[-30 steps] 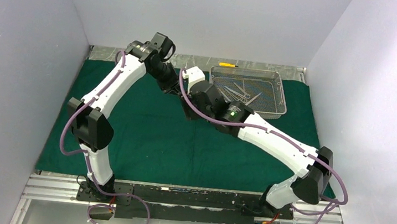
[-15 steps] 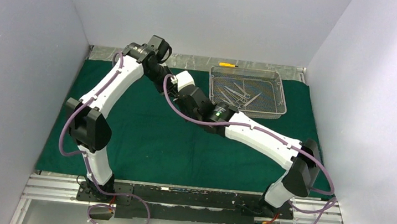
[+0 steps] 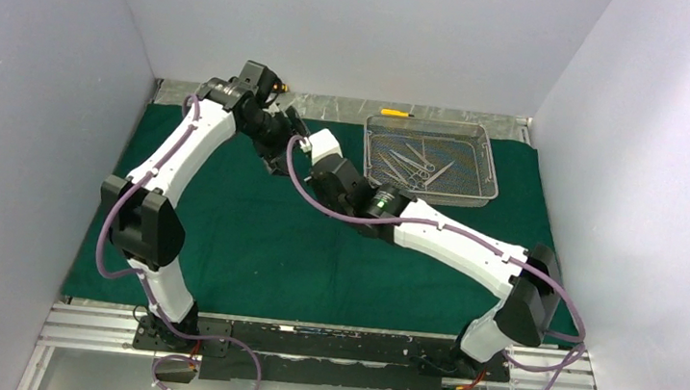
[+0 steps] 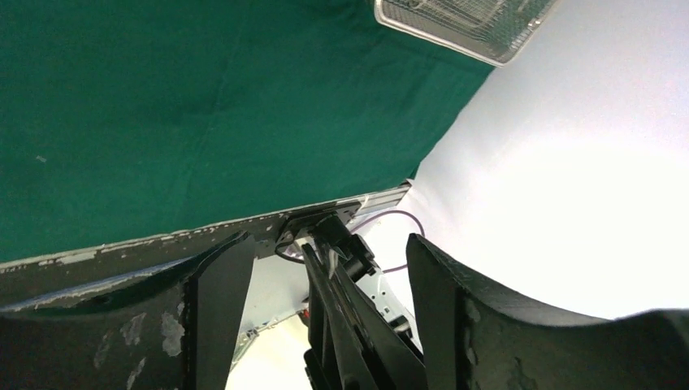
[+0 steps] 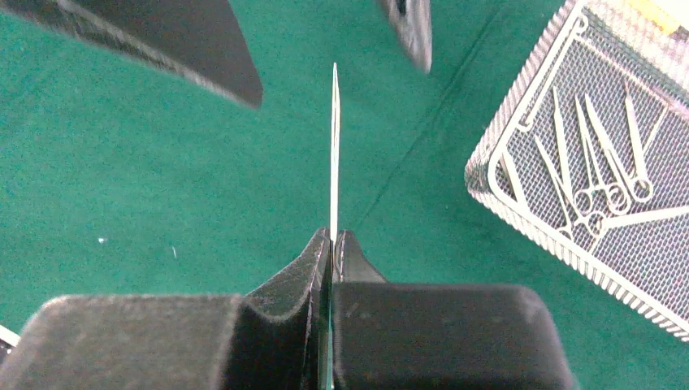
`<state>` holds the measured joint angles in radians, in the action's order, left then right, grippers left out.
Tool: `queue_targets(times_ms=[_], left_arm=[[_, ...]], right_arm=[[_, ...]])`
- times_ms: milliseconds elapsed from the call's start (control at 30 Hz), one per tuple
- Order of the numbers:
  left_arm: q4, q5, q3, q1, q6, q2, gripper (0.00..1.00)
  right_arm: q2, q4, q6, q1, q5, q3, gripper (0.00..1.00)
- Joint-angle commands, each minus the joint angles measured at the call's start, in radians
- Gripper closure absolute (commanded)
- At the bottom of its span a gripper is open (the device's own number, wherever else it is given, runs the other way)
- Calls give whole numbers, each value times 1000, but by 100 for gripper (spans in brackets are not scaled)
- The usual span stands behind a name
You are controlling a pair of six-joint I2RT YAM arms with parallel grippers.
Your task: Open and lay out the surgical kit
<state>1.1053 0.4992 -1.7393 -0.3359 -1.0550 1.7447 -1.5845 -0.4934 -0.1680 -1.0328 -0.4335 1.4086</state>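
The dark green cloth (image 3: 250,233) lies spread flat over the table. At its back right stands the wire-mesh tray (image 3: 491,178), holding several steel instruments (image 3: 412,160). Above the cloth's back middle, my right gripper (image 5: 333,234) is shut on a slim pointed steel instrument (image 5: 334,146) that sticks straight out from the jaws, edge-on. My left gripper (image 4: 329,240) faces it from the far side and is open. Its fingers (image 5: 203,45) stand on either side of the instrument's tip without touching it. In the top view both wrists meet left of the tray, and the fingers are hard to make out.
A yellow-handled screwdriver (image 3: 395,112) lies on the bare table strip behind the tray. White walls close in the left, back and right sides. The arm bases sit on a metal rail (image 3: 326,343) at the near edge.
My right gripper has shut on the steel instrument and my left gripper has opened, letting it go. Both wrists have shifted left, away from the tray.
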Motion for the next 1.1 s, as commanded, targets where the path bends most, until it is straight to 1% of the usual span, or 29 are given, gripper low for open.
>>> queue_targets(times_ms=[0,67,167,267,333,433,500,600,733,867,933,1067], left_arm=[[-97,94,12,25,67,-52,23],[-99,83,16,38,98,-58,19],[-128,74,48,62,166,-78,18],[-208,145,103,78,234,-113,18],[-254,175,131,77,266,-134,18],[-271,201,143,78,305,-141,18],[-253,198,132,78,327,-135,19],[-244,198,118,78,344,-122,19],[-243,208,106,77,347,-110,19],[-247,215,112,78,351,-112,20],[-249,212,117,78,356,-115,20],[-255,217,125,78,357,-113,20]], right_arm=[[89,-6,-56,6,-11,-50,100],[123,-23,-92,14,-1,-92,100],[180,-93,-182,47,27,-165,100],[256,-221,-317,139,117,-237,100],[330,-275,-390,204,164,-331,100],[433,-362,-448,262,181,-438,100],[460,-419,-459,308,192,-486,100],[437,-462,-435,394,223,-547,100],[331,-496,-429,466,182,-522,100],[213,-504,-380,553,170,-511,100],[185,-499,-353,598,163,-502,100],[153,-482,-325,694,200,-500,100]])
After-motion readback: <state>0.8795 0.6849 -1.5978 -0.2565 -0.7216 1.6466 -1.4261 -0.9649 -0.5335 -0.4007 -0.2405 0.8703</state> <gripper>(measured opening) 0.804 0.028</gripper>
